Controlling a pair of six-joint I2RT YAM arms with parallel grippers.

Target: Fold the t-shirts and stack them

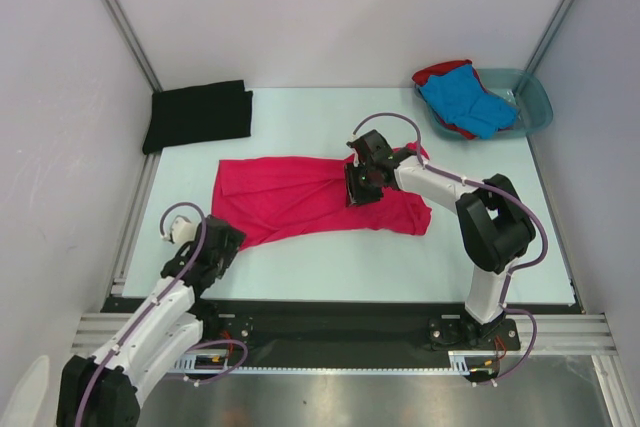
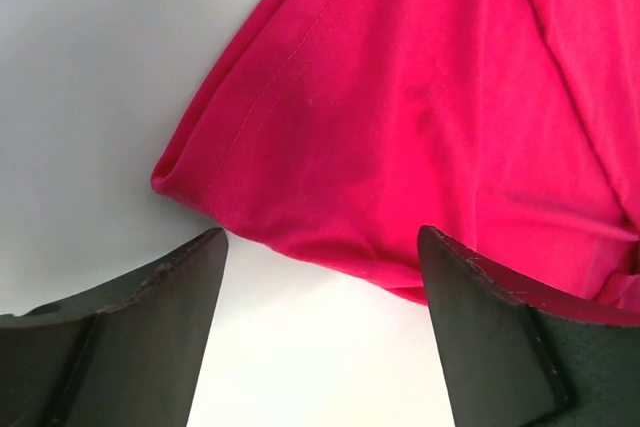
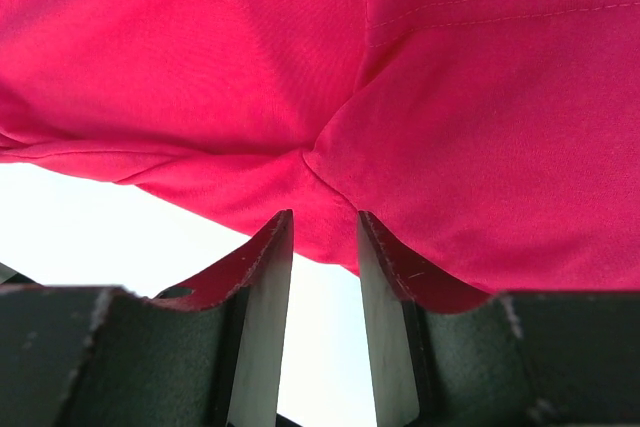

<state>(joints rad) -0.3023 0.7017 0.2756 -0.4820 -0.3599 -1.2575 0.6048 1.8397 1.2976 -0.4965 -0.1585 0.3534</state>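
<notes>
Pale mint desk point(image 1: 330, 259), walled by white panels on three sides; a metal rail along the near edge carries both arm bases.

Magenta-pink t-shirt point(image 1: 285, 199) lies across the middle of the desk, the largest cloth out; its left part is spread fairly flat, its right part bunched and creased; hem stitching shows in the left wrist view.

Black t-shirt point(image 1: 198, 115) folded into a flat rectangle at the far left corner, well apart from the pink one.

Teal basin point(image 1: 537, 99), translucent, at the far right corner; blue t-shirt point(image 1: 468, 102) heaped in it and spilling over the left rim; red t-shirt point(image 1: 438, 72) under the blue one, only its edges visible.

Right arm reaches in over the pink shirt's right half and hides part of it; right claw point(image 3: 322, 217) is part open above the pink cloth, nothing pinched between its fingers.

Left claw point(image 2: 320, 237) is low at the shirt's near-left edge, jaws spread wide, bare desk between them, the rounded pink fold just ahead and not touched.
</notes>
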